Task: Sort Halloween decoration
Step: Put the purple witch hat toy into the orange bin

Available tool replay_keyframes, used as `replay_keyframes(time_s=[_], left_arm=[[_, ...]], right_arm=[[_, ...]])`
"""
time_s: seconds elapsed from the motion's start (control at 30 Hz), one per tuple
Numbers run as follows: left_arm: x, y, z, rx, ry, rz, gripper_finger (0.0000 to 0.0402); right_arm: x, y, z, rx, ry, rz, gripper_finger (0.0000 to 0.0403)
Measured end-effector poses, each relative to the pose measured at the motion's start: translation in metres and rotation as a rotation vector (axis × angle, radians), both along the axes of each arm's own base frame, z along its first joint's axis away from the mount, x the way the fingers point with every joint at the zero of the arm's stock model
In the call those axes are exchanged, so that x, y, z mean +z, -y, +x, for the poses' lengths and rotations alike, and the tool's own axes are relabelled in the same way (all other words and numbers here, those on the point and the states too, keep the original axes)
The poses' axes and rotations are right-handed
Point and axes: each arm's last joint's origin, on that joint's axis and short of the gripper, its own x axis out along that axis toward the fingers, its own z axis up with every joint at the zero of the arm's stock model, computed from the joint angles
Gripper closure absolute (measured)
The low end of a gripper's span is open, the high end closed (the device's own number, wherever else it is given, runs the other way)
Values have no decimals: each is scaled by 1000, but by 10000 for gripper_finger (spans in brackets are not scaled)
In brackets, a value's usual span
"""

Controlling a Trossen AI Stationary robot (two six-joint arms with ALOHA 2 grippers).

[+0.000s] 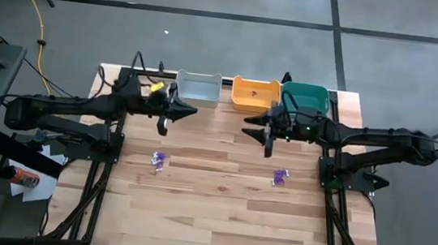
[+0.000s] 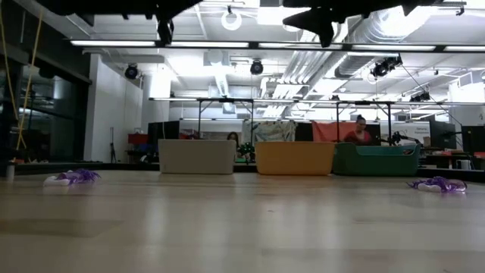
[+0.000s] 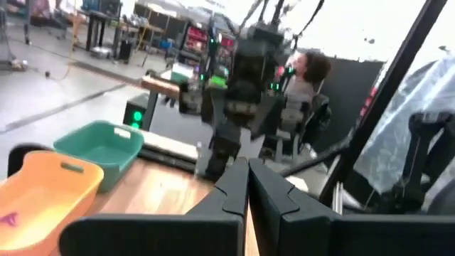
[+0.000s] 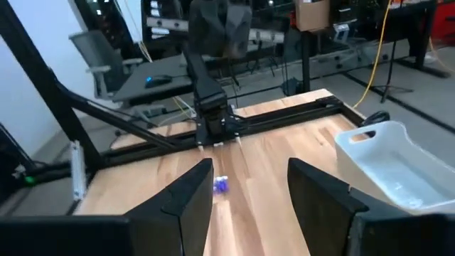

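Note:
Two small clusters of purple trinkets lie on the wooden table: one left of centre (image 1: 158, 159) (image 2: 76, 177) (image 4: 220, 185), one right of centre (image 1: 280, 176) (image 2: 438, 184). A tiny purple piece sits in the orange bin (image 1: 252, 94) (image 3: 8, 219). My left gripper (image 1: 166, 123) (image 3: 247, 188) hangs shut above the table, farther back than the left cluster. My right gripper (image 1: 268, 142) (image 4: 249, 188) hangs open above the table, farther back than the right cluster. Both are raised well clear of the table (image 2: 164, 30) (image 2: 322, 24).
Three bins stand in a row along the far edge: grey (image 1: 198, 89) (image 2: 197, 157) (image 4: 391, 167), orange (image 1: 256, 84) (image 2: 294, 158) (image 3: 43, 195), teal (image 1: 306, 89) (image 2: 377, 160) (image 3: 99, 146). Bare wood stretches toward the near edge. People sit in the room beyond the table (image 3: 306, 78).

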Motion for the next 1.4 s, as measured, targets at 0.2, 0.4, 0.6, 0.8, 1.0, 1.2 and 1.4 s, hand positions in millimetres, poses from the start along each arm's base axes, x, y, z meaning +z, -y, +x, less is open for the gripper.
replay_keyframes(time_s=[0.2,0.4,0.6,0.8,1.0,1.2,1.4], left_arm=[[-9,3,0,-12,-58,90,401],[-9,3,0,-12,-61,160,401],[-9,3,0,-10,-62,160,401],[-9,3,0,-10,-62,161,401],[-9,3,0,-10,-62,160,401],[-8,3,0,-6,-49,158,401],[-8,3,0,-7,-49,144,401]], right_arm=[[-4,1,12,2,-34,-20,244],[-5,1,12,5,-33,-25,362],[-5,3,12,5,-32,-27,380],[-5,3,12,6,-32,-34,396],[-5,3,12,6,-32,-35,401],[-4,4,12,-29,-29,-22,396],[-4,4,11,-33,-31,4,396]])
